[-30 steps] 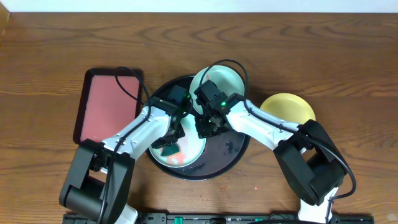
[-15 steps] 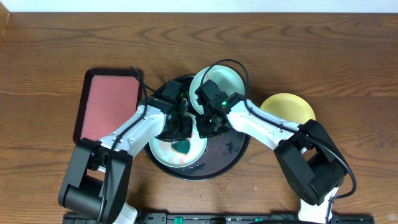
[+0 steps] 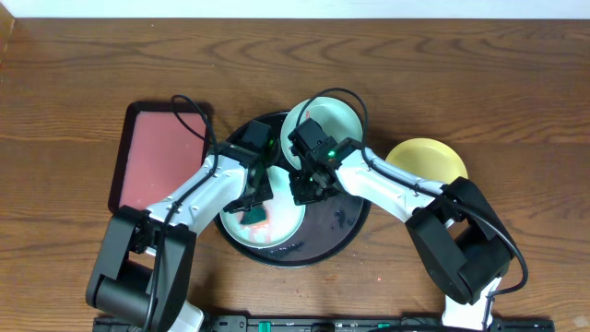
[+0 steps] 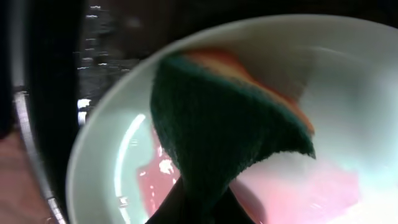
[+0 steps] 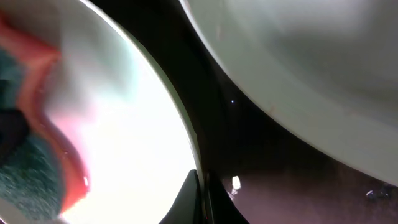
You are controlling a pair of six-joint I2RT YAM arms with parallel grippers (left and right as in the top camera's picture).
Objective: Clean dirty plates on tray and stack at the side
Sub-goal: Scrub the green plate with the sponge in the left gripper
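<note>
A pale mint-green plate (image 3: 277,226) with a red smear lies on the front left of the round black tray (image 3: 346,226). My left gripper (image 3: 251,210) is shut on the teal sponge (image 4: 217,130) and presses it onto this plate (image 4: 106,174). My right gripper (image 3: 300,194) is shut on the plate's right rim (image 5: 186,143). A second mint-green plate (image 3: 336,124) leans at the tray's back; it also shows in the right wrist view (image 5: 298,68). The yellow plate (image 3: 426,159) lies on the table right of the tray.
A red rectangular tray (image 3: 157,152) lies on the wooden table to the left of the black tray. Small wet specks dot the black tray's floor (image 5: 373,193) on the right side.
My left gripper moved the sponge right and back across the plate, then returned it to the left. The right gripper stayed on the rim.
</note>
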